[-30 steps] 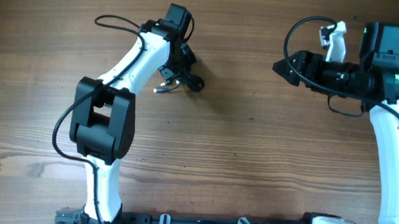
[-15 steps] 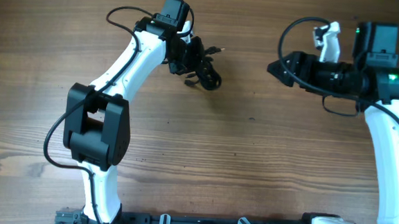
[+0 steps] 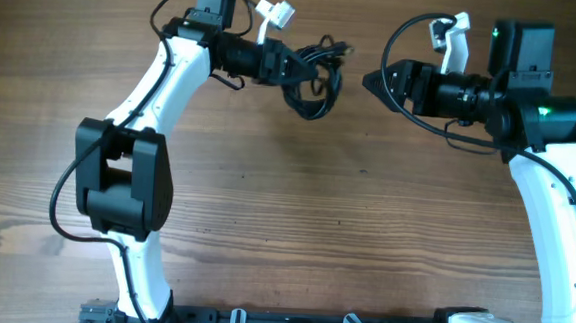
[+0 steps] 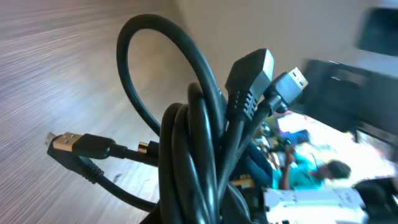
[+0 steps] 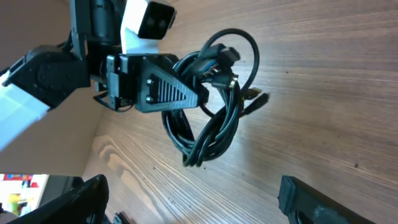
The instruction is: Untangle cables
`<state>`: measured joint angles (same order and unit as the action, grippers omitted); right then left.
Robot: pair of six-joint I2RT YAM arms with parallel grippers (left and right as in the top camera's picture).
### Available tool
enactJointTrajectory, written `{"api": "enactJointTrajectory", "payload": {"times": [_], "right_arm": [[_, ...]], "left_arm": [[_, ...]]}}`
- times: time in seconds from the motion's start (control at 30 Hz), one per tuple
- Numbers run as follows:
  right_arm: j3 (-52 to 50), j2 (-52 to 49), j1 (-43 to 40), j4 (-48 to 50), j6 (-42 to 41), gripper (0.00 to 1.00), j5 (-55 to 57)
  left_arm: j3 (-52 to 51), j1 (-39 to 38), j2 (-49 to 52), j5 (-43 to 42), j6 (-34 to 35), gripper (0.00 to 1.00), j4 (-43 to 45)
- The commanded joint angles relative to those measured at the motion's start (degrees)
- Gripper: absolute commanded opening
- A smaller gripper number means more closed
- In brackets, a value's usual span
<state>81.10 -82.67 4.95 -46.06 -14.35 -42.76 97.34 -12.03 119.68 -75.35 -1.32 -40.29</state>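
Currently both arms reach toward the far middle of the table (image 3: pixel 365 206), with their grippers facing each other.

Left gripper (image 3: pixel 286 63): turned sideways, pointing at the right arm. It is clamped on the cables (image 3: pixel 315 78).

Cables: one knotted black bundle of several thin strands wound together. It is held near its upper part, at the far edge of the table between the two grippers.

Right wrist view: the left gripper (image 5: pixel 200 94) is closed across the top of the cables (image 5: pixel 214 124). One round loop arches above the grip. Longer, narrower loops hang below it and end in a tight bend. I cannot tell whether that lowest bend touches the wood.

Left wrist view: the cables (image 4: pixel 199 149) fill the frame close up. A tall loop stands at the left of the pack. At least four plug ends show, among them:
- a gold plug (image 4: pixel 62 144) sticks out low on the left, on a short kinked lead
- a black plug (image 4: pixel 252 68) stands at the top
- a silver plug (image 4: pixel 292 78) sits just beside the black one, and the two look to be touching

The left gripper's own fingers are hidden behind the strands in this view.

Right gripper (image 3: pixel 371 83): level with the bundle and near it, but apart from it, with bare wood between them. Its wrist view shows the jaws spread wide and empty. The fingers (image 5: pixel 308 200) sit at the two lower corners of the frame, and the bundle lies straight ahead between them.
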Motion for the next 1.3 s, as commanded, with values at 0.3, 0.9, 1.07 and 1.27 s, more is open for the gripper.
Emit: {"api": "enactJointTrajectory", "payload": {"times": [0.3,0.9,1.07,1.27], "right_arm": [[0.7,-0.4,0.0,-6.1,0.7,0.73,7.0],[-1.7,-11.9,9.1,2.3,-17.8,0.35,20.7],[-1.7,-13.1,9.4,4.9,-18.8,0.22,20.0],[-1.7,-16.0,9.5,4.7,-18.7,0.17,20.0]], "left_arm": [[0.4,-7.3,-2.1,-5.6,7.4,0.04,8.5],[0.4,-7.8,-2.0,14.8,29.2,0.04,15.4],[0.4,-8.5,-2.0,14.8,29.3,0.04,15.4],[0.4,-9.3,-2.0,14.8,34.8,0.04,15.5]]}}
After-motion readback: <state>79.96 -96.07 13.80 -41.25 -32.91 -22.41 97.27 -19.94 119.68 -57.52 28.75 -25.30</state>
